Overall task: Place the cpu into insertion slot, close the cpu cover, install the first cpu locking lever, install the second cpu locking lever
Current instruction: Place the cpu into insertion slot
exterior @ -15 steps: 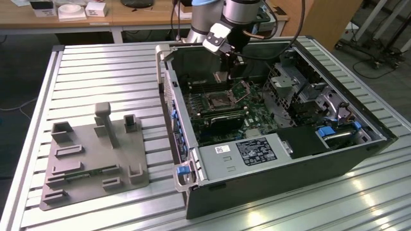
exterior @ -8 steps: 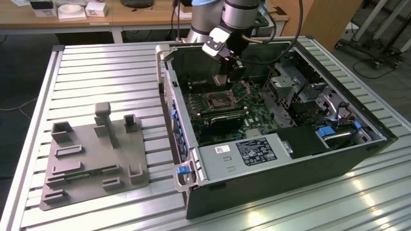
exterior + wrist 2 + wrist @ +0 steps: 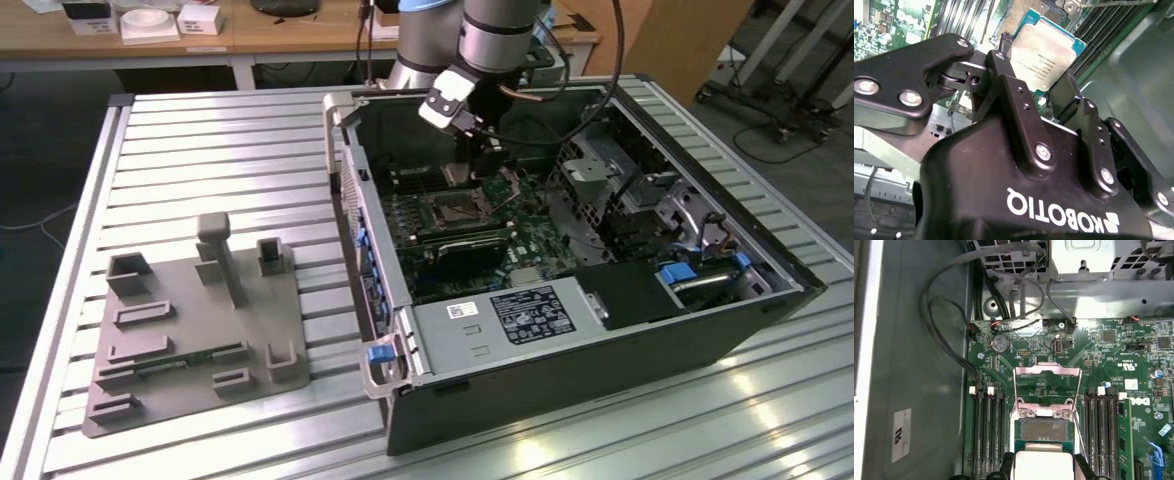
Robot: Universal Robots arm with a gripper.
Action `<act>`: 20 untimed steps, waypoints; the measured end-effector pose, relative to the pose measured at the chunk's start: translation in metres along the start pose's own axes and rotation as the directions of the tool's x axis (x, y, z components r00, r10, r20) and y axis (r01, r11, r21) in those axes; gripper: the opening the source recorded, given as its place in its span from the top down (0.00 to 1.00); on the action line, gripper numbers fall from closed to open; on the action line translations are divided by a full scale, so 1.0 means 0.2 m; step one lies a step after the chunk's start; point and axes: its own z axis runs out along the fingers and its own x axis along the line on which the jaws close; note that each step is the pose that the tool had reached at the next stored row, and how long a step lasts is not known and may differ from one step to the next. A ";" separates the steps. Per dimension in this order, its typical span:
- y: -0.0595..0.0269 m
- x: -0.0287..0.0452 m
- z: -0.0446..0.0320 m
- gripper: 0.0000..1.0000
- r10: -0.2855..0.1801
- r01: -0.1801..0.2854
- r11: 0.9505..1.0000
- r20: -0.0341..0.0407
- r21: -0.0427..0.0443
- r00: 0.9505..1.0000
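The gripper (image 3: 1031, 72) has its two fingers (image 3: 1014, 95) pinched on opposite edges of the chip (image 3: 1046, 52), metal face toward the second wrist camera; in the first wrist view the chip hangs over one side of the socket (image 3: 1044, 431), which sits in the green board (image 3: 1094, 370) between two banks of memory slots (image 3: 986, 435); the cover (image 3: 1047, 371) stands swung open beyond the socket, so the way in looks free; none of the four steps looks done yet

The main risk, as I judge it, is a skewed landing; if the chip comes down turned or tilted, a corner could ride on the metal rim or bend the fine contacts inside; the hold is on thin edges alone, so a nudge against the rim or the raised cover could twist the chip or knock it loose

The chip hides part of the socket and is itself cut off by the picture's edge in the first wrist view; its underside and notches are unseen, so its orientation cannot be checked; the gap down to the socket cannot be judged; where the locking levers lie I cannot tell; in the exterior view the arm (image 3: 494, 40) reaches into the open computer case (image 3: 574, 400), where the grasp is too dark to read
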 end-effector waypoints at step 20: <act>-0.002 -0.003 0.180 0.46 0.000 0.000 1.000 -0.002 0.003 1.000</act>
